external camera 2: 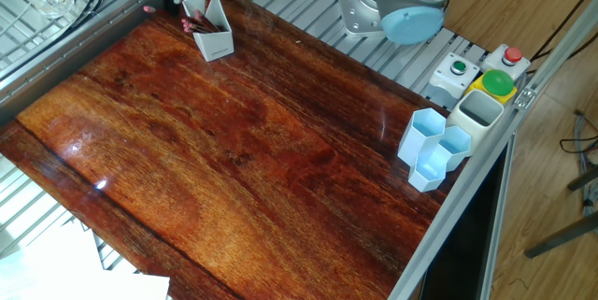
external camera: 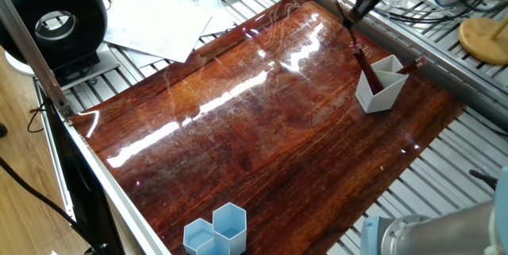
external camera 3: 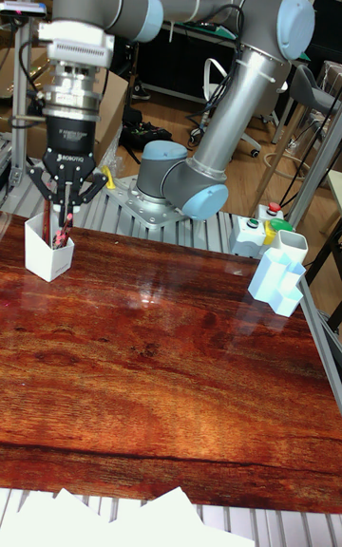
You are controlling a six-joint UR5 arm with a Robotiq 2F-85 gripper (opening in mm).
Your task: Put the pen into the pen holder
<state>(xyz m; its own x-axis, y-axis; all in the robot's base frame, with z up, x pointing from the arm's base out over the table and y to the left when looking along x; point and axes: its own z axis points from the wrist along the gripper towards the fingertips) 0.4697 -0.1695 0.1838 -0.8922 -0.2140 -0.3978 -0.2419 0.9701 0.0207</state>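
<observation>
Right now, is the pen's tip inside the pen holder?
No. The pen, between the gripper fingers, still has its tip above the pen holder rim.

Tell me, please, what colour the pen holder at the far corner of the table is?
The pen holder is plain white; it shows best in the fixed view where it stands at the right.

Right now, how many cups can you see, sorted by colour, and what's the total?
White: 2, the pen holder and a rounded cup
Light blue: 3, the hexagonal cups
Total: 5
</observation>
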